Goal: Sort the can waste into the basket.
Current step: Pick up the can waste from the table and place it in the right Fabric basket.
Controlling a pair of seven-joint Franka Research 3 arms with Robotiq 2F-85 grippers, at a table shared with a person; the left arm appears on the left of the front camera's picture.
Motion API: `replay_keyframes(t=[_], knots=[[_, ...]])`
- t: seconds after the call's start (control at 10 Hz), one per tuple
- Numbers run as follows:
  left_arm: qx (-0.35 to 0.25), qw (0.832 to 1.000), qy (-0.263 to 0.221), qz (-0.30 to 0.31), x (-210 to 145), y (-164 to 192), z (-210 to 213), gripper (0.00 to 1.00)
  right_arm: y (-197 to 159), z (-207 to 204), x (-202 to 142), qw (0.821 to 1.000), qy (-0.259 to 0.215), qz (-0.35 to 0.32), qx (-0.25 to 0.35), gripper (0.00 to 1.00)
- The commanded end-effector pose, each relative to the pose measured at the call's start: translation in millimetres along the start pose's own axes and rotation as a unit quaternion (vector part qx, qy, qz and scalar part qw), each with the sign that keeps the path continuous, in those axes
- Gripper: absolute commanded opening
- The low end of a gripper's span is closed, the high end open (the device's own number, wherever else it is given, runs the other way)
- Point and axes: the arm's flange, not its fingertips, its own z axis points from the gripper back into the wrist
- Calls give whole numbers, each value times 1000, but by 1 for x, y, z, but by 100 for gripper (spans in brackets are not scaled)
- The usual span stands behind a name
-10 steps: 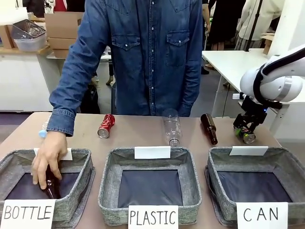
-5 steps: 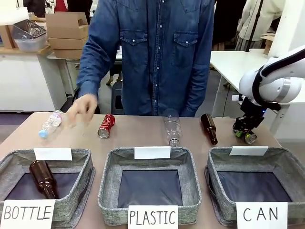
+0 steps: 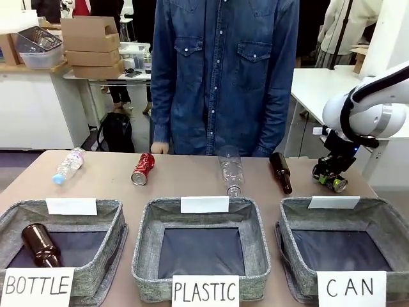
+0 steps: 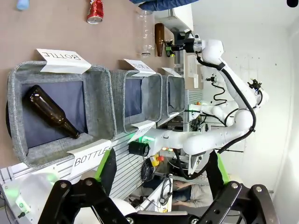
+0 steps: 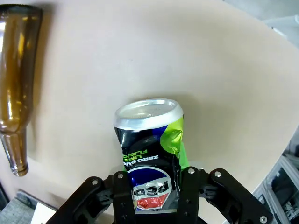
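Two hands: R hand (image 5: 152, 184) clamped on dark can (image 5: 147, 140), nr brown bottle (image 5: 16, 84). L hand (image 4: 161, 170) spread wide, empty.

Red can (image 3: 142, 169), black-blue can (image 5: 148, 140), grey basket (image 3: 378, 208)

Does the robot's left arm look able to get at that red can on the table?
Probably yes. The left gripper is open and empty, and the red can lies in the open beyond the BOTTLE basket, nothing touching it. The arm would just have to reach over that basket.
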Motion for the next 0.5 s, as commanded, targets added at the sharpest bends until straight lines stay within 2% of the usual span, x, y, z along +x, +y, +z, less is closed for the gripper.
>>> replay_keyframes(t=[0.0,0.1,0.2,0.3,0.4], knots=[[-6,1000,-8,-1,-1,-2,-3,100,0,8,4,1000,-10,0,6,0],[-6,1000,-8,-1,-1,-2,-3,100,0,17,2,1000,-15,7,9,0],[0,1000,0,0,0,0,0,100,0,44,-9,999,-27,20,20,0],[-25,999,17,-20,-4,-11,-28,100,0,80,-27,998,-35,32,28,0],[-51,997,60,-15,-11,-9,-69,100,0,117,-51,997,-41,51,51,0]])
